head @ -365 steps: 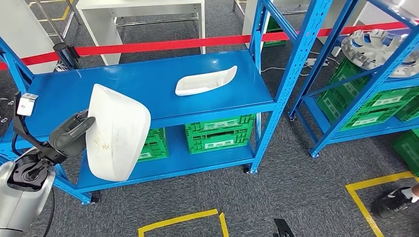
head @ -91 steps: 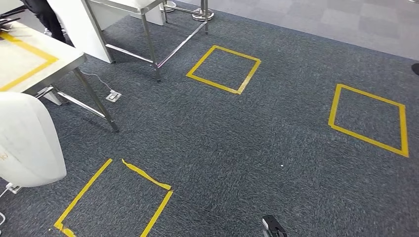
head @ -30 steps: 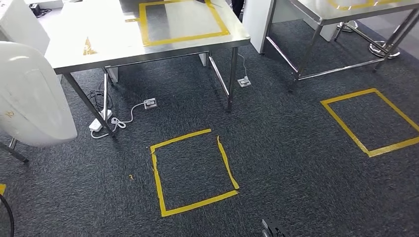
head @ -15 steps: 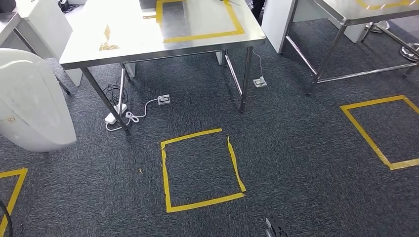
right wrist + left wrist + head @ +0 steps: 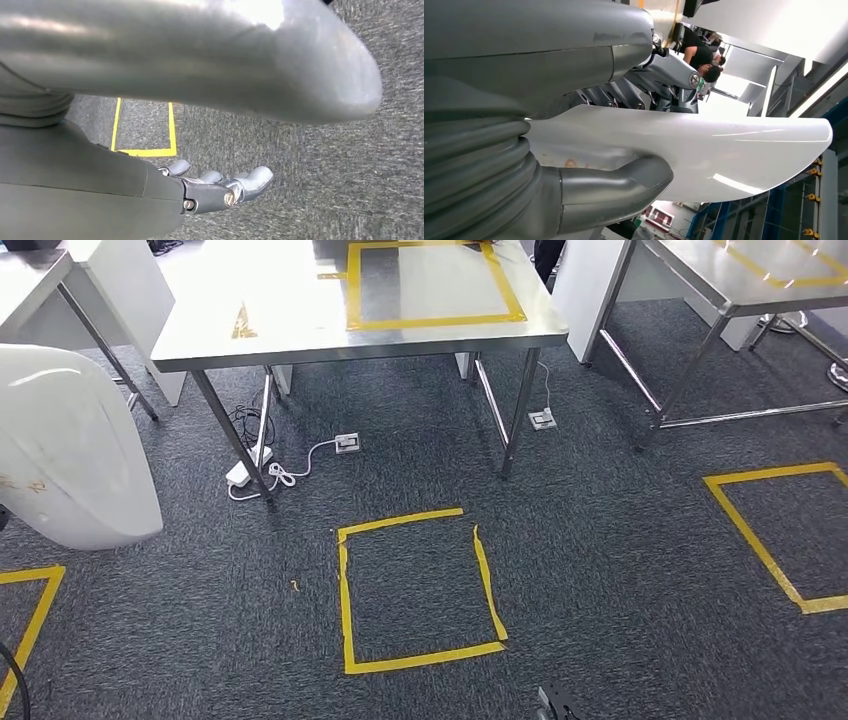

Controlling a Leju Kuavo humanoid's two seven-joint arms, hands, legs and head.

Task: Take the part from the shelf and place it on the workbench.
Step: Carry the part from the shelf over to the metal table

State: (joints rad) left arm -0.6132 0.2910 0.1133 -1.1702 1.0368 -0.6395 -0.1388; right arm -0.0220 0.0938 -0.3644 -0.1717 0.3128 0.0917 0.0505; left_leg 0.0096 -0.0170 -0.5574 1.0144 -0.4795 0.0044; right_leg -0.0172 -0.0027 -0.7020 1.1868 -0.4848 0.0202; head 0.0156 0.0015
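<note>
Part: a large white glossy curved plastic shell (image 5: 70, 455) hung at the near left of the head view, off the floor, well apart from the counter.
Left robot hand: the left robot hand (image 5: 589, 150) was clamped on the white shell, thick grey thumb (image 5: 624, 182) pressed on one face, darker fingers (image 5: 664, 75) on the other.
Right robot hand: the right robot hand (image 5: 220, 187) hung over the grey carpet, holding nothing, fingers loosely apart.
Counter: a steel-topped counter (image 5: 290, 335) with a yellow tape rectangle (image 5: 430, 285) stood far and centre.
Floor: a yellow tape square (image 5: 420, 585) lay on the grey carpet (image 5: 620, 570) near the counter; a white power strip and cable (image 5: 275, 468) sat by the left counter leg (image 5: 235, 445).
Risk: the wide shell was held near one edge, so it could probably swing and slip from the grasp; its free end might strike the counter edge on approach.
</note>
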